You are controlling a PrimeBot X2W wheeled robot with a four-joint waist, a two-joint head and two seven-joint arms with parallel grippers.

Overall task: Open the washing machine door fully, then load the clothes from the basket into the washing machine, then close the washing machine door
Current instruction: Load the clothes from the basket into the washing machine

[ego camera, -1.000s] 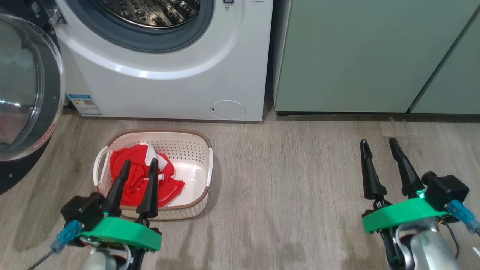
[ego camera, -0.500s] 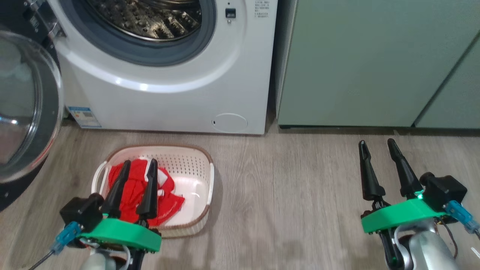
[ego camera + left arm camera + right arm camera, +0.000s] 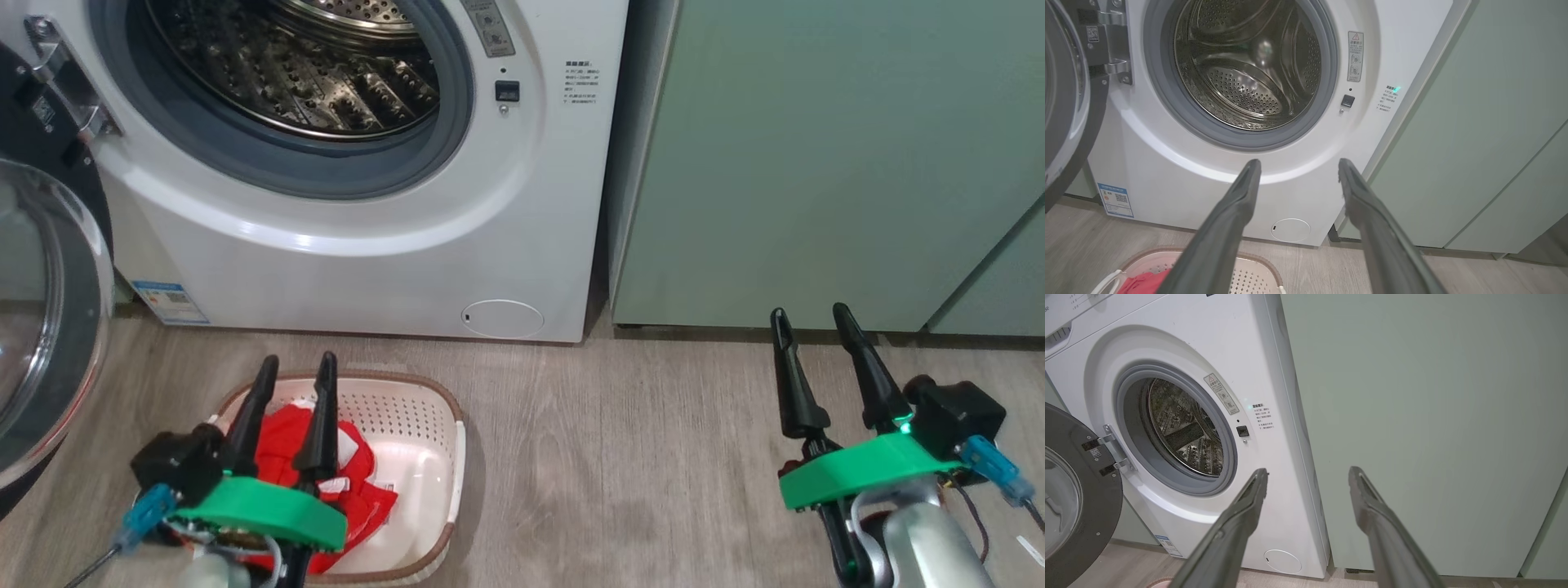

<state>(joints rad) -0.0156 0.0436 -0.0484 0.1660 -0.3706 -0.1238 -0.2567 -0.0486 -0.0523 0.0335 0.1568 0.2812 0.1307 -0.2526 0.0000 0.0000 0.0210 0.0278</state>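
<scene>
- And there were the clothes (image 3: 363, 490), a crumpled red heap with white patches. They were bunched into the left half of the basket (image 3: 424, 408), leaving its right half showing. As a lump, the heap offered no clear long axis to line up on.
- The basket sat on the floor (image 3: 612, 457) just in front of the washing machine (image 3: 367, 269), below its round mouth and at the low edge of the head view.
- Right over that heap hung the left gripper (image 3: 299, 359), fingers spread wide with nothing between them. In the head view they crossed the red fabric, though whether they touched it could not be told.
- Here was the crux: those fingers pointed forward at the drum (image 3: 1241, 73), not down. In the left wrist view the clothes were only a red sliver at the bottom edge, beneath the fingers. On that reading, the pick called for the wrist to tip downward and drop into the basket's left side.
- The right gripper (image 3: 808, 311) stood well apart, across the floor in front of the pale green cabinets (image 3: 816, 163), equally wide and empty. The left was plainly the nearer arm.
- Off to the left, the washing machine door (image 3: 41, 310) was swung open, clear of the mouth. The lift from basket to drum therefore looked short: up and forward.
</scene>
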